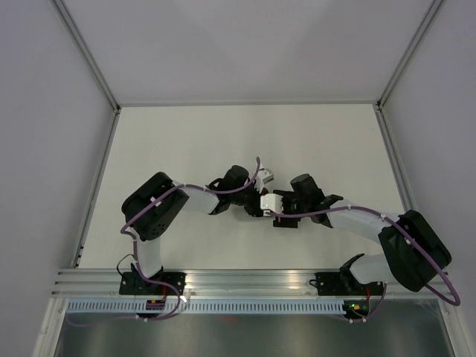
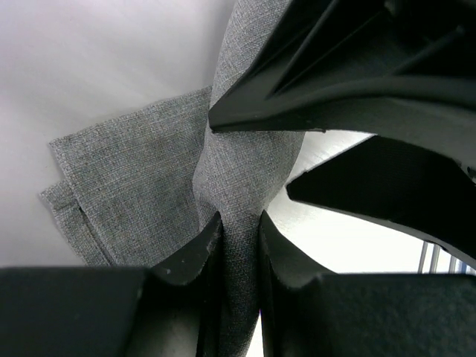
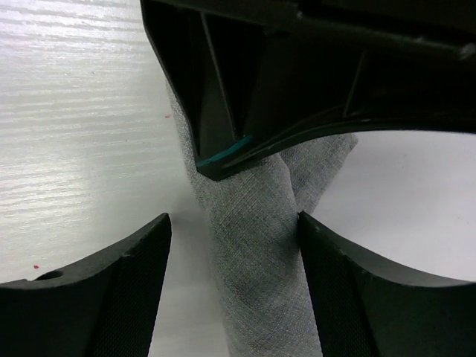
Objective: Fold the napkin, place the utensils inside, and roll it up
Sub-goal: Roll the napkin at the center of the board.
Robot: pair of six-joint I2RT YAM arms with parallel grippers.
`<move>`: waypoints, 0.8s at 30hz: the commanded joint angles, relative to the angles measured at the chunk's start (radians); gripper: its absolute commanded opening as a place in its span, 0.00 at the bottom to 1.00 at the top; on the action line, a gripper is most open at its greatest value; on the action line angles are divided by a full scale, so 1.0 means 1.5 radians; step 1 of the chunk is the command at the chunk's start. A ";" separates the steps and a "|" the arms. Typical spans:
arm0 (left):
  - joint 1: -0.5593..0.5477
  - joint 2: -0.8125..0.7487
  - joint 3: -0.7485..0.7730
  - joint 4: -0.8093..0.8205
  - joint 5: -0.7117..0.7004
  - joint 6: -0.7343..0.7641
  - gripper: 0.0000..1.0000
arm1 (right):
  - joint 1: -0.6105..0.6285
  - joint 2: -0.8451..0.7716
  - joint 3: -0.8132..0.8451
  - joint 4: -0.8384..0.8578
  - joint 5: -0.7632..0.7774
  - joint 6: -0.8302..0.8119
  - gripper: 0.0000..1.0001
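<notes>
The grey napkin (image 2: 134, 186) is rolled into a narrow bundle on the white table, with a loose folded corner spreading to the left in the left wrist view. My left gripper (image 2: 239, 230) is shut on the bundle. My right gripper (image 3: 234, 238) is open and straddles the same roll (image 3: 253, 260); the cloth touches its right finger and there is a gap on the left. In the top view the two grippers, left (image 1: 262, 199) and right (image 1: 281, 208), meet at the table's middle and hide the napkin. The fork is not visible.
The white table (image 1: 186, 141) is walled by a metal frame, with upright posts at the back corners (image 1: 117, 108). An aluminium rail (image 1: 245, 279) carrying both arm bases runs along the near edge.
</notes>
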 commanded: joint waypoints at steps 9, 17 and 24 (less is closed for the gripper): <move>0.016 0.045 0.025 -0.170 0.040 0.019 0.28 | 0.003 0.028 -0.027 0.052 0.055 -0.035 0.38; 0.051 -0.008 0.010 -0.115 -0.057 -0.052 0.53 | 0.003 0.040 -0.011 -0.004 0.040 -0.033 0.17; 0.070 -0.111 -0.042 -0.046 -0.233 -0.094 0.56 | -0.005 0.070 0.036 -0.081 0.009 -0.036 0.15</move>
